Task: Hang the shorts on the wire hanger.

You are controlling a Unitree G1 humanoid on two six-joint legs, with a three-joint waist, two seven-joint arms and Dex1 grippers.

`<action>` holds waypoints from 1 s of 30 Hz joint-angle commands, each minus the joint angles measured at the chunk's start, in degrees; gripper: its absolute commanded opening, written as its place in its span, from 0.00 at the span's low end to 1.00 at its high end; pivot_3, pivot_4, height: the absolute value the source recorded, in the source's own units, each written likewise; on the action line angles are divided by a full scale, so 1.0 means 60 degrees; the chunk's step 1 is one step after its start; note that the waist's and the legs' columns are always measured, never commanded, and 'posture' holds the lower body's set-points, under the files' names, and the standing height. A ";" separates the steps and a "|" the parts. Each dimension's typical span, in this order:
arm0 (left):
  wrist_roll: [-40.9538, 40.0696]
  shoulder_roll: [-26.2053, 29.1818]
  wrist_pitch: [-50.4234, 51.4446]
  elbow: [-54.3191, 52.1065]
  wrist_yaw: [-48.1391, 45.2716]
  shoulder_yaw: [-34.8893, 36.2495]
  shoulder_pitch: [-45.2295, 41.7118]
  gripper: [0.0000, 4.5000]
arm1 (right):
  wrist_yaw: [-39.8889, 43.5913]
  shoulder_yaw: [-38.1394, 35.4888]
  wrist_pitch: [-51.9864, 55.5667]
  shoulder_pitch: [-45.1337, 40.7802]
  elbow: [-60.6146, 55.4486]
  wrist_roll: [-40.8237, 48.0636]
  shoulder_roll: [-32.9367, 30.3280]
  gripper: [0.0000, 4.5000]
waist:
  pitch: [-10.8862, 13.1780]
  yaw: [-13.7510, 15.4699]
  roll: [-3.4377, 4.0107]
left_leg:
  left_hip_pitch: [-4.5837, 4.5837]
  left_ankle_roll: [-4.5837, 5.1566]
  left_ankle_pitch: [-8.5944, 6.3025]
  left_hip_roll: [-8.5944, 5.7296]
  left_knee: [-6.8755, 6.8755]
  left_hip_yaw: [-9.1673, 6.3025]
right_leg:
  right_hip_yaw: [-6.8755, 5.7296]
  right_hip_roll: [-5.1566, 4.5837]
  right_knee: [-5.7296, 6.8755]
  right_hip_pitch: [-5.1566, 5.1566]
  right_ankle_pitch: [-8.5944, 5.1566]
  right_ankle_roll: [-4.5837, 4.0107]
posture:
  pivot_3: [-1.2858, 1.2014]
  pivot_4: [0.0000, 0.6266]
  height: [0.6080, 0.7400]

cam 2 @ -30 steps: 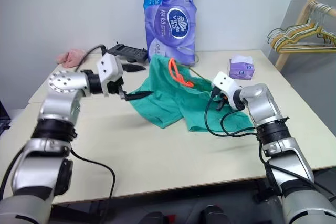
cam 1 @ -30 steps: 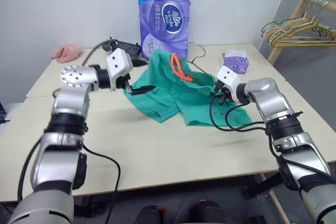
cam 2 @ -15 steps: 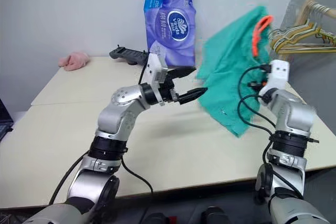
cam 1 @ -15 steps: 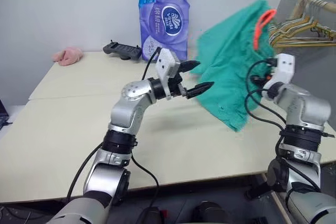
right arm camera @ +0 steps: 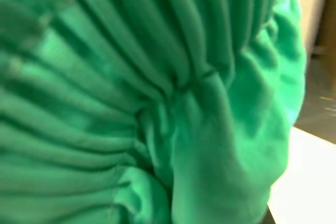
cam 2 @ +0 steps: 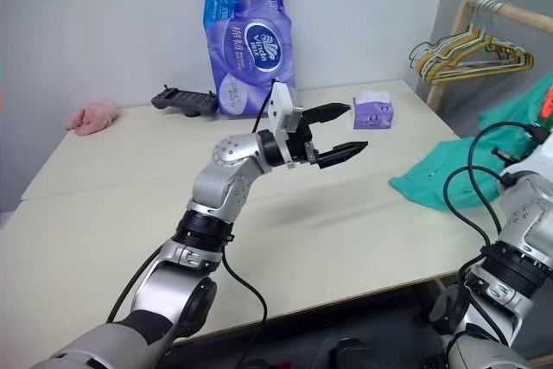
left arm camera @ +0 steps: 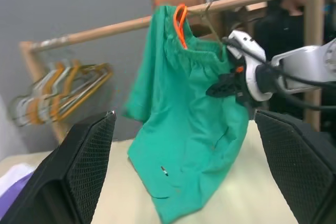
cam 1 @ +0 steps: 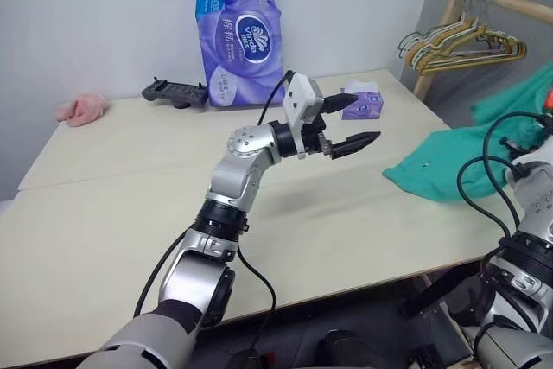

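The teal-green shorts [left arm camera: 184,129] hang in the air beside a wooden rail, waistband up, with the orange drawstring [left arm camera: 180,22] at the top. My right gripper [left arm camera: 227,85] is shut on the cloth just under the waistband. The gathered cloth [right arm camera: 157,103] sits right up against the right wrist camera. The lower end of the shorts [cam 1: 432,166] trails over the table's right corner. A thin wire [left arm camera: 210,14] runs past the waistband at the rail; I cannot tell whether it is the wire hanger. My left gripper [cam 1: 367,118] is open above the table, pointing at the shorts and apart from them.
On the far side of the beige table [cam 1: 130,196] are a tall purple tissue pack [cam 1: 239,32], a small purple tissue box [cam 1: 363,103], a black controller [cam 1: 175,92] and a pink cloth [cam 1: 82,110]. A wooden rack [cam 1: 449,6] holding a bunch of hangers [cam 1: 458,41] stands to the right.
My right gripper lifted the shorts off the table and swung them right, past the table's edge toward the rack. The open left gripper swung right after them. The camera turned right.
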 commanded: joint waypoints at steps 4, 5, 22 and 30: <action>-0.0134 -0.0524 -0.0324 0.0091 -0.0445 -0.0253 -0.0575 1.00 | -0.1264 -0.0675 -0.0697 -0.0152 0.0305 -0.0215 -0.0954 0.00 | -0.0005 -0.0074 0.0009 | 0.0022 0.0023 -0.0013 -0.0014 -0.0005 0.0004 | 0.0021 0.0002 -0.0007 0.0019 -0.0008 0.0013 | 0.43 0.00 1.00; -0.0214 -0.0648 -0.0303 0.0035 -0.0536 -0.0297 -0.0599 1.00 | -0.1586 -0.0871 -0.0695 -0.0188 0.0463 -0.0259 -0.1042 0.00 | -0.0006 -0.0075 0.0008 | 0.0023 0.0024 -0.0014 -0.0041 -0.0006 0.0007 | 0.0026 0.0002 -0.0008 0.0019 -0.0009 0.0015 | 0.43 0.00 1.00; -0.0345 -0.2571 -0.0537 0.0319 -0.0156 -0.0668 -0.1428 1.00 | -0.2824 -0.1253 -0.0051 0.0215 -0.0133 0.0190 -0.0806 0.00 | -0.0027 -0.0370 0.0041 | 0.0184 0.0151 -0.0087 -0.0145 -0.0038 0.0011 | 0.0249 0.0006 -0.0111 0.0239 -0.0122 0.0206 | 0.42 0.01 1.00; -0.0319 -0.2404 -0.0648 0.0600 -0.0241 -0.0585 -0.1647 1.00 | -0.2716 -0.0934 0.0443 0.0380 -0.0714 0.0262 -0.0299 0.00 | -0.0026 -0.0503 0.0041 | 0.0216 0.0150 -0.0086 -0.0156 -0.0082 0.0062 | 0.0367 0.0006 -0.0114 0.0237 -0.0137 0.0239 | 0.43 0.01 1.00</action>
